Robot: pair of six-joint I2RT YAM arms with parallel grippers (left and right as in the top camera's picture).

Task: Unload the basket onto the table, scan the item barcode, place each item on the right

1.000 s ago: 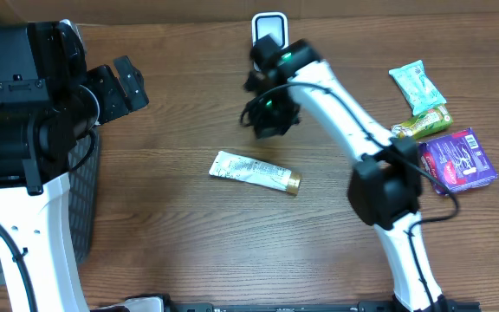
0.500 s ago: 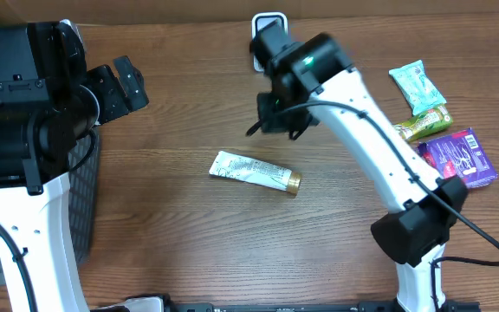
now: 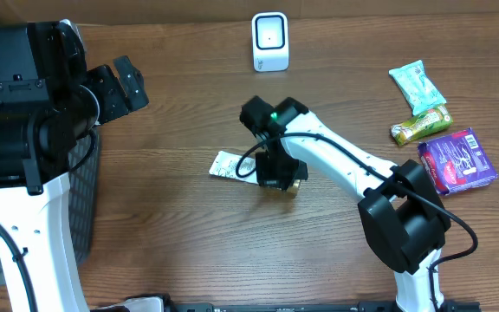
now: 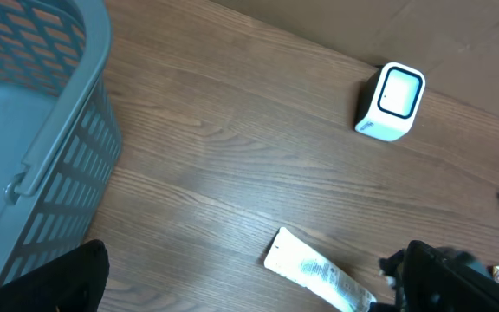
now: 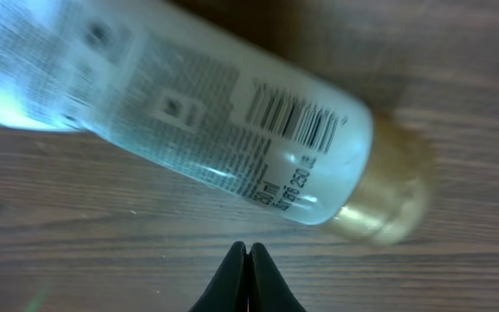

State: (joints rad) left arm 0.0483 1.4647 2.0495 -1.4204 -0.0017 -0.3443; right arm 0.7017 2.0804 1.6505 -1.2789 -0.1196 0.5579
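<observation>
The tabletop [image 3: 171, 234] is mostly bare wood, with the grey basket [image 4: 24, 130] hanging off its left edge beside my left arm. My left pincer [image 3: 126, 85] is up near the far left corner, released and spread wide, holding nothing and well apart from the work. The white tube [image 3: 230, 165] lies flat at the middle of the tabletop. Its long axis runs roughly left to right, crimped end toward the left edge and gold cap [image 5: 388, 186] toward the right edge and slightly nearer me. My right arm is plainly the closer one: my right pincer [image 5: 248, 260] hangs low right over the cap end, clenched tight on nothing, its tips over bare wood just beside the tube's flank. As I judge it, I must spread the fingers across the tube's short width before I can take it. The white scanner [image 3: 270, 42] stands at the middle of the far edge, and the wood between it and the tube is open. The snack packets [image 3: 423, 123] by the right edge are well clear of that path. The barcode [image 5: 297, 121] faces up, near the cap — a grip there should leave it uncovered.
</observation>
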